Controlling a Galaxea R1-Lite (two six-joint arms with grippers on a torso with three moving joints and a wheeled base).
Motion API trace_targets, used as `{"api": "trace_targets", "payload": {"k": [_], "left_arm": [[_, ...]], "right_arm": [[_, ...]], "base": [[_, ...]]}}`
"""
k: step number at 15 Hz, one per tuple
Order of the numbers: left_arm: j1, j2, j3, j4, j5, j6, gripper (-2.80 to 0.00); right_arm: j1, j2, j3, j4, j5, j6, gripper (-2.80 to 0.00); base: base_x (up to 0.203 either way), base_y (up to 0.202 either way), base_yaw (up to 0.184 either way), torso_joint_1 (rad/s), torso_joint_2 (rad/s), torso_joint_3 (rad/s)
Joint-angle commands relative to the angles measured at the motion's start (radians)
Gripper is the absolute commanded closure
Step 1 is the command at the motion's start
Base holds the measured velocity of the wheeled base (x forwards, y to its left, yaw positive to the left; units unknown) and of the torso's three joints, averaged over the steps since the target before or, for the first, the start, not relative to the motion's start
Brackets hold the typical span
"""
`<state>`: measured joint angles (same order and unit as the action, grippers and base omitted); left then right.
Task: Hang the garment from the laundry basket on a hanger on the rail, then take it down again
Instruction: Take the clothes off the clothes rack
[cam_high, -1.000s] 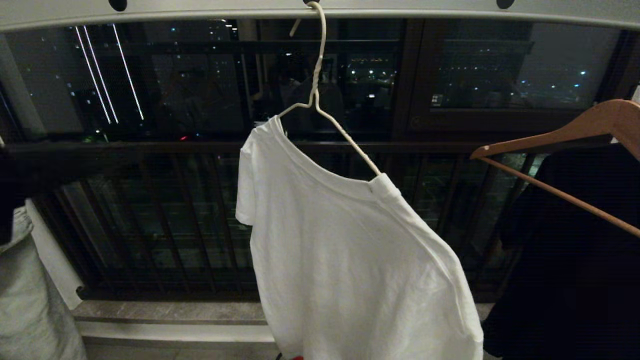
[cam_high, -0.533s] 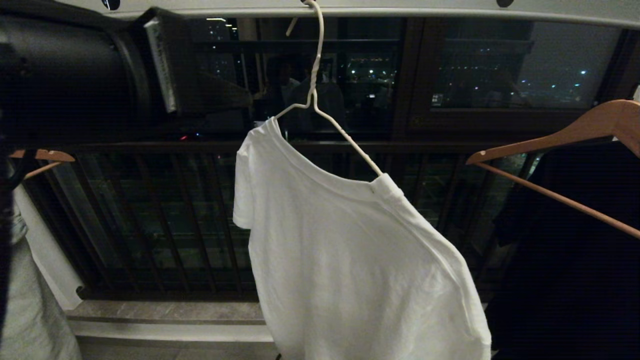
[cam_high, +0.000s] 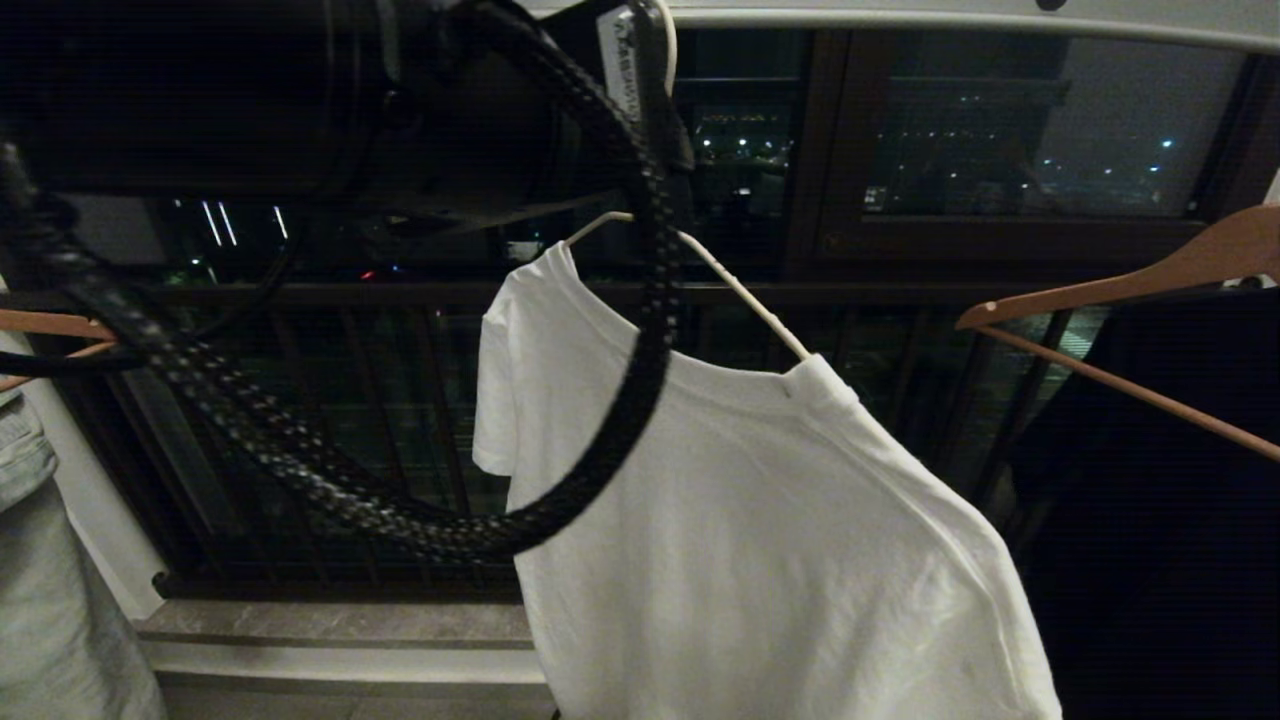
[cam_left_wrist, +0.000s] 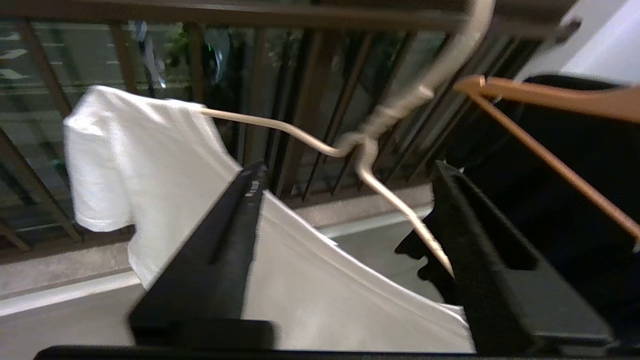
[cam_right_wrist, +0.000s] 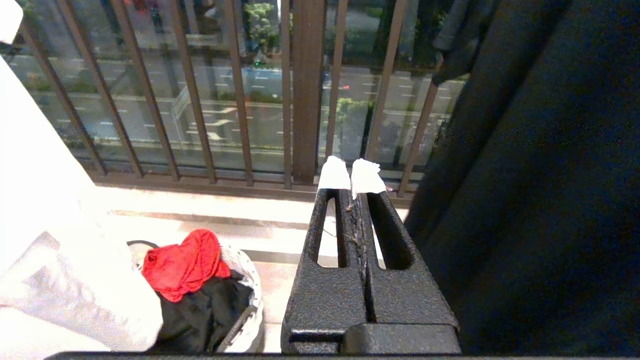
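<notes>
Left gripper newly beside hanger (tilted).

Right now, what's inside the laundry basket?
In the laundry basket, a red cloth lies on top of a black garment. Anything under those is covered, and the white T-shirt hides the basket's near side.

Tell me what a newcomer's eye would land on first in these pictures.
The white T-shirt draped on a thin wire hanger stands out most, bright against the dark balcony railing. Next comes the left gripper, raised close to the hanger's twisted neck with its jaws open on either side of the wire, its black arm and braided cable filling the upper left of the head view. Low down, a red cloth lies in the laundry basket.
</notes>
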<state>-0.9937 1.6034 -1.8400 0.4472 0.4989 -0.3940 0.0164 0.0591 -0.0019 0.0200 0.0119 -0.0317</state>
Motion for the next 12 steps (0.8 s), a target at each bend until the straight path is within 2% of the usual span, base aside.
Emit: {"api": "trace_targets", "payload": {"k": [1, 4, 8, 12], "left_arm": [[-0.062, 0.075, -0.068, 0.045, 0.014, -0.005, -2.8], [-0.067, 0.112, -0.062, 0.07, 0.065, -0.007, -2.8], [-0.066, 0.076, -0.036, 0.151, 0.135, -0.038, -2.8], [-0.063, 0.015, -0.001, 0.165, 0.145, -0.04, -2.8]], "right_arm": [[0.0, 0.002, -0.001, 0.0, 0.0, -0.001, 0.0], [0.0, 0.002, -0.001, 0.0, 0.0, -0.001, 0.0], [0.0, 0.007, 0.0, 0.0, 0.0, -0.001, 0.0], [0.0, 0.007, 0.0, 0.0, 0.0, -0.001, 0.0]], "base": [[0.0, 0.0, 0.0, 0.0, 0.0, 0.0], [0.0, 0.0, 0.0, 0.0, 0.0, 0.0], [0.0, 0.0, 0.0, 0.0, 0.0, 0.0], [0.0, 0.0, 0.0, 0.0, 0.0, 0.0]]}}
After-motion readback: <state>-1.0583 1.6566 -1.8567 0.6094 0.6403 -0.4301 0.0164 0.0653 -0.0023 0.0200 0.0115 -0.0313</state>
